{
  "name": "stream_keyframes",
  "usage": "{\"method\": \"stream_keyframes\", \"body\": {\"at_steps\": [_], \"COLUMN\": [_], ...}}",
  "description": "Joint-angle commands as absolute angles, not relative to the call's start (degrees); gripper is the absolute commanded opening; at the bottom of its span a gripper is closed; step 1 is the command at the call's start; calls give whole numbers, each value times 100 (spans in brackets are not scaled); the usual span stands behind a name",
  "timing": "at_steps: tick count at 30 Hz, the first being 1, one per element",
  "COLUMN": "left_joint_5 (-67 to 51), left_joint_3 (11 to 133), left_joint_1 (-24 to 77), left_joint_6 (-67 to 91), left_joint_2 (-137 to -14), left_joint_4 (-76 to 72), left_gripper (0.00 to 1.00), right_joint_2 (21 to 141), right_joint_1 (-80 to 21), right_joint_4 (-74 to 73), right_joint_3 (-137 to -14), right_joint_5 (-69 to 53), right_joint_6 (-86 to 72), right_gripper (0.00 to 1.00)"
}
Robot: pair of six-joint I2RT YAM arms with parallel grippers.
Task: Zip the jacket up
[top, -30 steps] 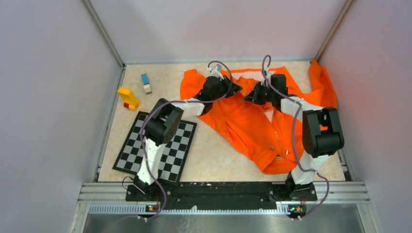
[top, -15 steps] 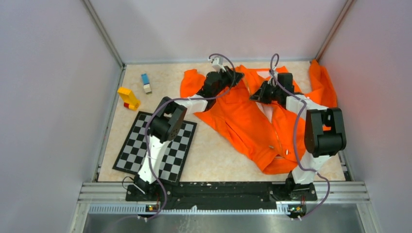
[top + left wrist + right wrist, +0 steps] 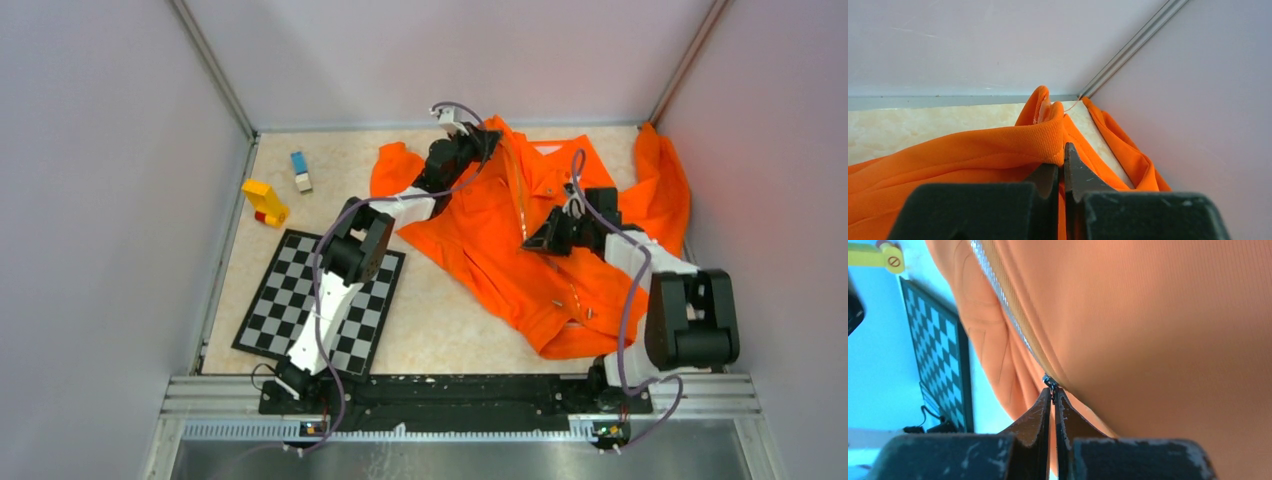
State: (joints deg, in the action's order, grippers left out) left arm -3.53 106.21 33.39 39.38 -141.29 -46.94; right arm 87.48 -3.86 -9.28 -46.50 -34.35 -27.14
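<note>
The right gripper (image 3: 1053, 396) is pinched tight on what looks like the small dark zipper pull (image 3: 1049, 381). The silvery zipper teeth (image 3: 998, 292) run away from its tips. The left gripper (image 3: 1063, 161) is clamped on a ribbed edge (image 3: 1045, 137) of the jacket (image 3: 480, 240) up near the back wall, with cloth bunched over its fingers. I cannot tell which end of the garment that ribbing belongs to.

The jacket lies rumpled across the middle and right of the table (image 3: 440, 320), one sleeve heaped against the right wall. It seems light, soft and floppy. I'd expect it to fold and drag rather than resist, so the pull may jam unless the fabric along the track is held taut. The tab is tiny and metal, so it is easy to lose. The best hold looks like that tab plus a firm pinch on the thick ribbing close to the zipper line.

A checkerboard (image 3: 270, 310), a yellow toy (image 3: 265, 203) and a small blue block (image 3: 300, 170) sit well apart, to the left.
</note>
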Motion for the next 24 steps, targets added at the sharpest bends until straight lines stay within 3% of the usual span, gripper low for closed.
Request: {"method": "stream_keyframes", "body": {"at_steps": [1, 12, 24], "left_joint_5": [243, 678, 784], "left_joint_3": [11299, 11809, 12290], "left_joint_1": [3111, 3099, 3104], "left_joint_6": [3662, 3367, 3226], "left_joint_2": [-14274, -14753, -15295], "left_joint_4": [-5440, -5506, -5366], "left_gripper": [0, 0, 0], "right_joint_2": [7647, 5114, 3569], "right_joint_1": [-202, -150, -149], "right_joint_4": [-2149, -5523, -7731], "right_joint_3": [-4229, -4379, -5044], "right_joint_5": [-3813, -2027, -2228], "right_joint_6": [-3032, -3853, -3480], "right_gripper": [0, 0, 0]}}
